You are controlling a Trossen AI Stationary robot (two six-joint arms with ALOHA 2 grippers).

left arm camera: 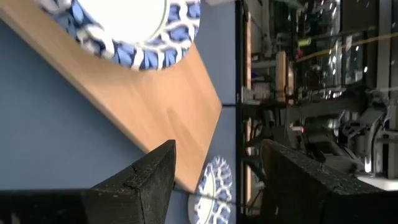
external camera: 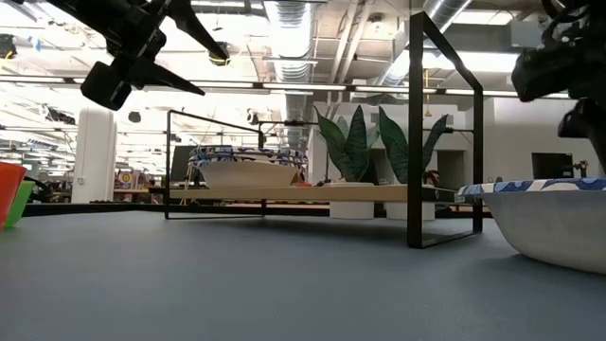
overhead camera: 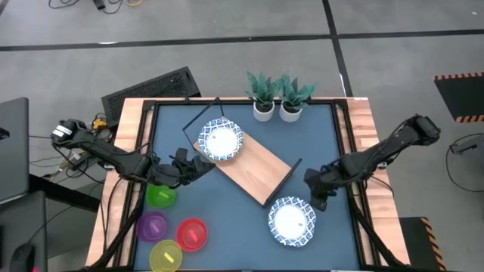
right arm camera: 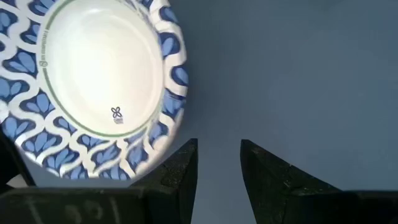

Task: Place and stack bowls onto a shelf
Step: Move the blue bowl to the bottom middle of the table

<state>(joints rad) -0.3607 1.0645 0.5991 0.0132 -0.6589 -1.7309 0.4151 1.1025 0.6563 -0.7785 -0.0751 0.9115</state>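
Since the patterned bowls look like thin paper or light plastic, they should lift easily but flex at the rim, so a pinch across the rim edge is the likely hold; judged only from looks. One patterned bowl (overhead camera: pixel 220 141) sits on the shelf (overhead camera: pixel 257 168), at the end nearer the two plant pots (overhead camera: pixel 277 110); whether more bowls are nested under it cannot be told. The shelf lies diagonally across the desk (overhead camera: pixel 325 143), a light wood board with thin black wire frames. A second patterned bowl (overhead camera: pixel 291 221) rests on the desk just off the shelf's other end, white inside, blue leaf-like rim. Right claw (overhead camera: pixel 321 192) hovers beside this bowl, released, fingers slightly apart and grasping nothing. Left claw (overhead camera: pixel 189 163) is near the shelf's bowl end, released and empty. Green bowl (overhead camera: pixel 160 196), purple bowl (overhead camera: pixel 152 225), red bowl (overhead camera: pixel 192 233) and yellow bowl (overhead camera: pixel 166 255) cluster on the desk by the left arm, smooth plain plastic, probably light and slippery.
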